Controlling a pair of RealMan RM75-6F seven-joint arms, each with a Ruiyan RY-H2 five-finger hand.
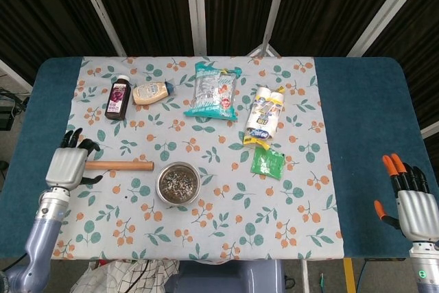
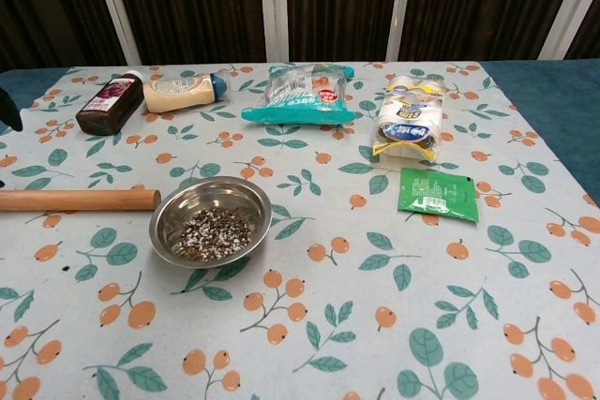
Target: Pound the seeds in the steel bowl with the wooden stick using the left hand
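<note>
A steel bowl [image 1: 179, 183] [image 2: 211, 222] with dark and pale seeds stands on the floral cloth near the front middle. The wooden stick [image 1: 123, 165] [image 2: 79, 200] lies flat just left of the bowl. My left hand [image 1: 68, 166] hovers over the stick's left end, fingers spread, holding nothing; only a dark fingertip [image 2: 9, 122] of it shows at the chest view's left edge. My right hand [image 1: 411, 205] stays open at the table's front right corner, far from the bowl.
Along the back lie a dark purple bottle [image 1: 119, 98], a cream sauce bottle [image 1: 151, 92], a teal snack bag [image 1: 212, 91], and a white-and-yellow pack [image 1: 265, 113]. A green sachet [image 1: 266, 162] lies right of the bowl. Blue table [image 1: 363, 128] flanks the cloth.
</note>
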